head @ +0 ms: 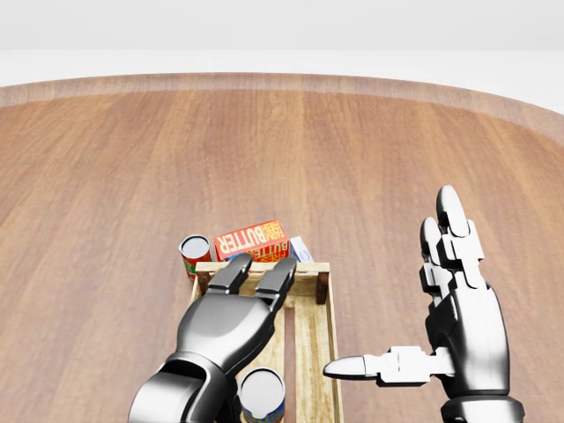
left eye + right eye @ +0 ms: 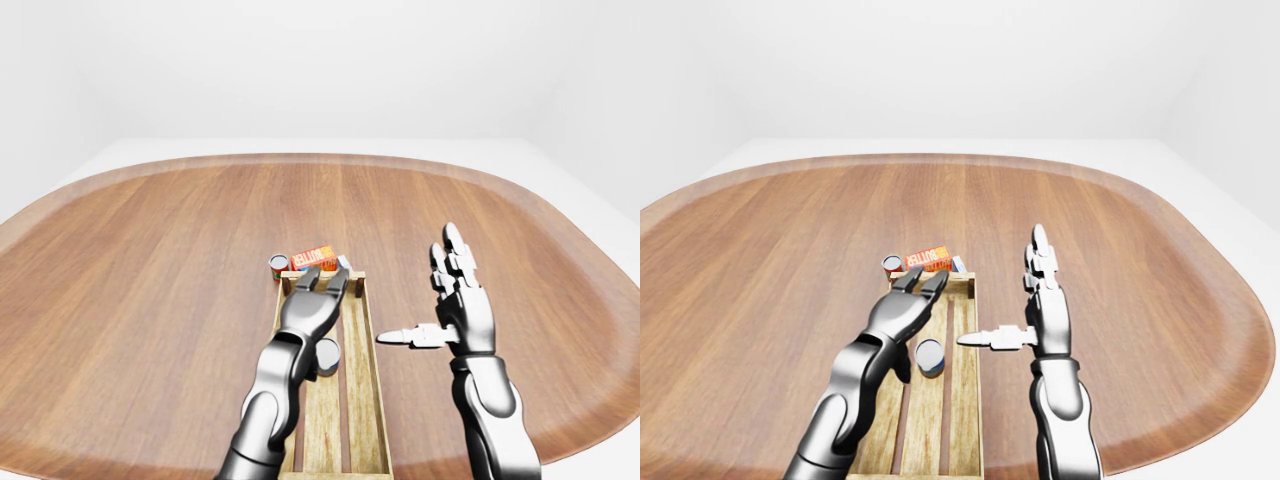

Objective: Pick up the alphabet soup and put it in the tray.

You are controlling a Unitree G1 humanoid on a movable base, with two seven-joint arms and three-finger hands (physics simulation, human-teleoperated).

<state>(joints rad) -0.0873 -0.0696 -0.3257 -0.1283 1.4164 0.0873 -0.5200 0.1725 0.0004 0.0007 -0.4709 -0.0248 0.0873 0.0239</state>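
Observation:
The alphabet soup can (image 1: 263, 394) stands upright inside the wooden tray (image 1: 332, 352), low in the head view, just beside my left wrist. My left hand (image 1: 263, 269) hovers over the tray's upper end with its fingers stretched out, open and holding nothing. The can is free of the fingers. My right hand (image 1: 423, 300) is held up flat and open to the right of the tray, thumb pointing left toward the tray's right rail. The eye views show the can (image 2: 930, 355) on the tray's slats under my left forearm.
Just beyond the tray's upper end sit a red-labelled can (image 1: 195, 252), an orange butter box (image 1: 253, 240) and a small pale box (image 1: 300, 249). The round wooden table (image 2: 150, 250) stretches all around, with its edge near the top of the eye views.

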